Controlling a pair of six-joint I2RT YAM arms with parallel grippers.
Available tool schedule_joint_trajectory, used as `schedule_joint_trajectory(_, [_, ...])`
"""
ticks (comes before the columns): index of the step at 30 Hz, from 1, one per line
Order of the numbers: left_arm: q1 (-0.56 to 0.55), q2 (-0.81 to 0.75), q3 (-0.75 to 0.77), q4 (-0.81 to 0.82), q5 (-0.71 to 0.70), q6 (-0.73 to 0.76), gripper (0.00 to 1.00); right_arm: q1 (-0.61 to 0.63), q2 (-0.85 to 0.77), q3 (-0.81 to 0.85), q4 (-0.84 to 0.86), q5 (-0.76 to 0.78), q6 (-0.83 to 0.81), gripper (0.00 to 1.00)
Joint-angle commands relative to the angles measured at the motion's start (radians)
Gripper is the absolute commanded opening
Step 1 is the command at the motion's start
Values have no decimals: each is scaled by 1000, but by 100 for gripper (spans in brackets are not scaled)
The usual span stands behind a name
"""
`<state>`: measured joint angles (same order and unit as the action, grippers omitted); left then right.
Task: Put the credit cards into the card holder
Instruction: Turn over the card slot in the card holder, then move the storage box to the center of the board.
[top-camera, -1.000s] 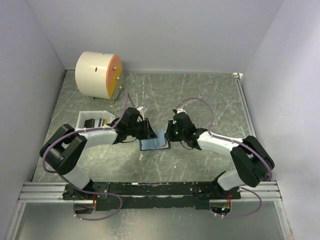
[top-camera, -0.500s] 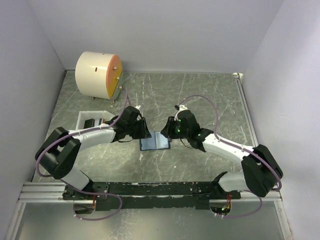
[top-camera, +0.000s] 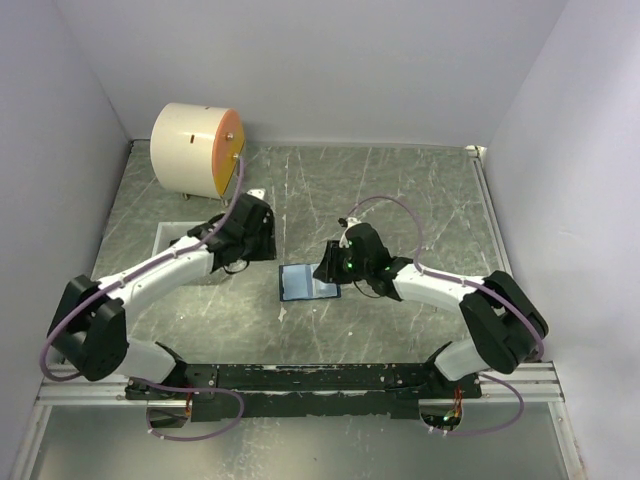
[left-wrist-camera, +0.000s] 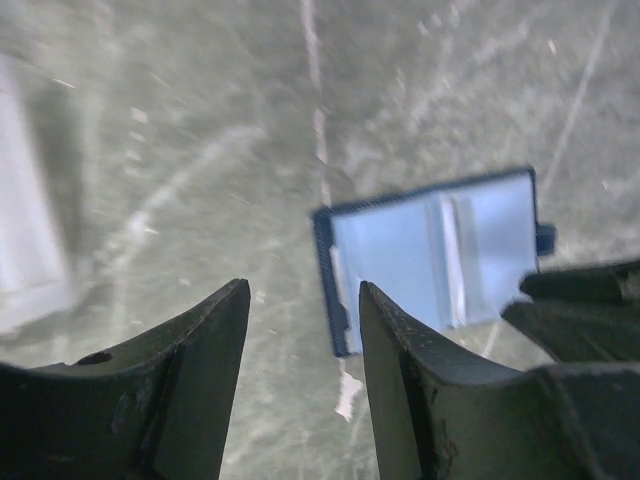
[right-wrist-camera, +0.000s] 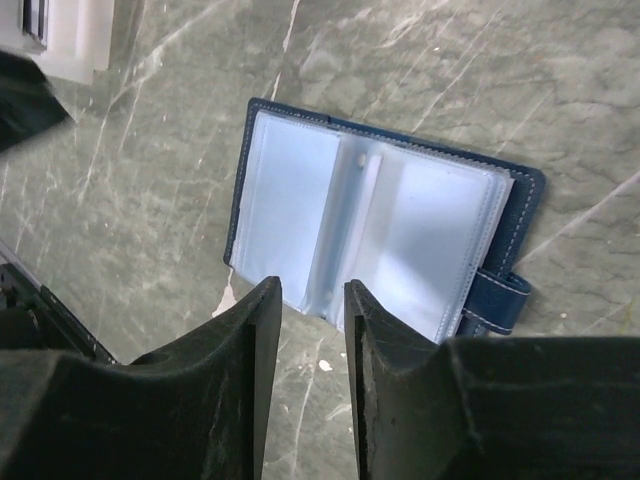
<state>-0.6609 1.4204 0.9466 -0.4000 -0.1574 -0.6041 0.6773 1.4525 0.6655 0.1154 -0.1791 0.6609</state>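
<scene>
1. Two arms meet over the green marbled table (top-camera: 400, 190) in the top view. The card holder (top-camera: 308, 282) lies open and flat between them, pale blue inside facing up. The left gripper (top-camera: 266, 240) hangs up and left of it, well clear. The right gripper (top-camera: 328, 268) sits at its right edge. A cream cylinder (top-camera: 190, 150) with an orange face stands at the back left. Only a corner of the white tray (top-camera: 166, 235) shows beside the left arm.
2. From the left wrist, the left gripper (left-wrist-camera: 303, 300) has its jaws parted over bare table with nothing between them. The card holder (left-wrist-camera: 430, 255) lies just beyond its right finger. The right gripper (left-wrist-camera: 575, 320) covers the holder's far edge by the snap tab (left-wrist-camera: 544, 238); whether it touches is unclear.
3. From the right wrist, the right gripper (right-wrist-camera: 308, 295) shows a narrow gap and grips nothing. The card holder (right-wrist-camera: 370, 225) is spread open just past its tips, its tab (right-wrist-camera: 495, 300) pointing right. The tray (right-wrist-camera: 70, 40) shows top left, with something dark in it, too cropped to name.
</scene>
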Motion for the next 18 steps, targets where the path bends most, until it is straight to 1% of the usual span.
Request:
schedule_joint_trajectory(1, [94, -55, 108, -187, -177, 142, 60, 14, 7, 25, 32, -39, -16, 33])
schedule_joint_trajectory(6, [241, -77, 153, -236, -256, 296, 61, 13, -8, 31, 38, -49, -24, 34])
schedule_joint_trajectory(11, [369, -81, 124, -210, -229, 409, 63, 14, -4, 22, 59, -71, -20, 35])
schedule_joint_trajectory(12, [383, -77, 117, -204, -227, 435, 64, 14, -1, 21, 61, -76, -20, 35])
schedule_joint_trajectory(15, [393, -48, 89, -176, -252, 508, 72, 13, 3, 22, 66, -83, -23, 35])
schedule_joint_trajectory(18, [396, -3, 66, -142, -278, 531, 77, 14, 5, 26, 68, -85, -31, 35])
